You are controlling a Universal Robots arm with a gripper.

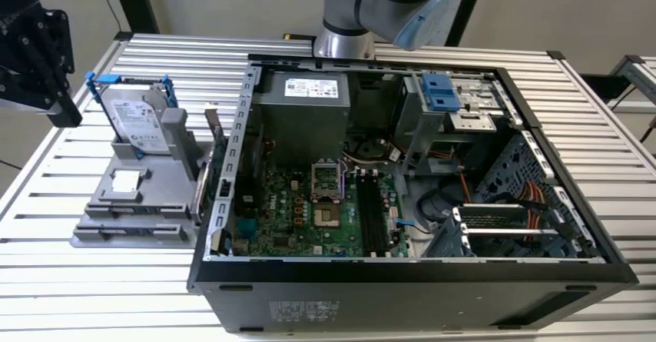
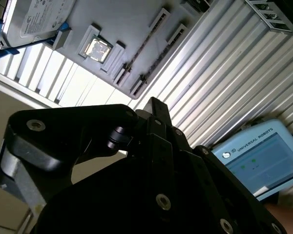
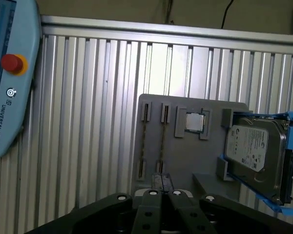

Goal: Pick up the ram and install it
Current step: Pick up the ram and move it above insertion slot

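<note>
First wrist view: the fingers (image 3: 161, 181) are pressed together with nothing between them. Their tips sit high above the desk, well away from the ram (image 3: 162, 141), which stands on edge in a slot of the grey tray (image 3: 190, 156). The tray rests on the slatted desk (image 3: 88, 122), with a hard drive (image 3: 256, 156) propped alongside. The exterior view adds the open computer case (image 1: 410, 277) beside the tray.

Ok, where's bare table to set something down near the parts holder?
Widest free patch: the table slats between the blue pendant and the grey holder, in the first wrist view. In the exterior view, the slats between the holder and the table's near edge are bare too. Crowded: the holder itself, carrying ram sticks, chip and hard drive.
</note>
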